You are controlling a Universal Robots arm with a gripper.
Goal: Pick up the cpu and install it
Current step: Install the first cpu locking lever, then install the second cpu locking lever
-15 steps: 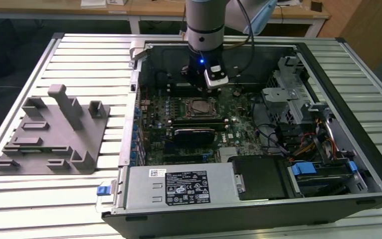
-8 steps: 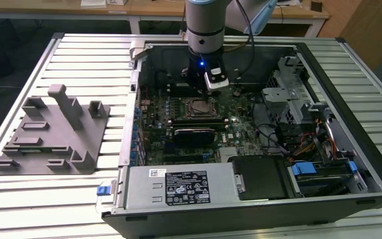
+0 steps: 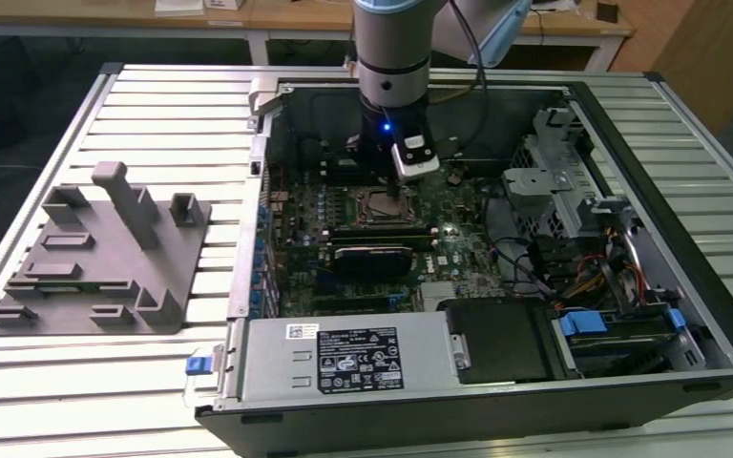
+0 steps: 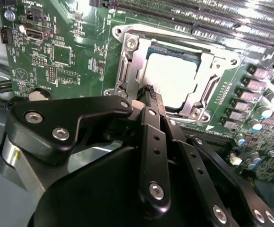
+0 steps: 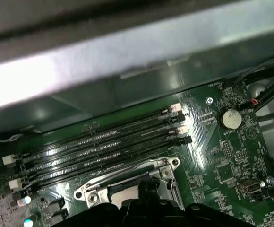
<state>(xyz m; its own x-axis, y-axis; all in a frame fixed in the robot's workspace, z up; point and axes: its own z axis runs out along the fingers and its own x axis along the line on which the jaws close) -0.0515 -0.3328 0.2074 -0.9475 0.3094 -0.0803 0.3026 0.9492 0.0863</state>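
I see the cpu (image 4: 171, 81) lying flat inside the socket frame (image 4: 127, 71), with my gripper (image 4: 149, 92) pinched together and empty at its edge. Any sideways nudge from here, I judge, could skew the chip against the socket contacts.

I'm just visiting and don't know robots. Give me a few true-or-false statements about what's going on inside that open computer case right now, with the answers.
1. The cpu lies inside the metal socket frame on the motherboard. True.
2. The gripper hangs over the grey fixture block. False: it is above the socket, inside the computer case.
3. The fixture block sits outside the case, on the exterior view's left. True.
4. The memory slots lie on the slatted table. False: they are on the motherboard, beside the socket.
5. The case is closed by a side panel. False: it lies open, its inside showing.
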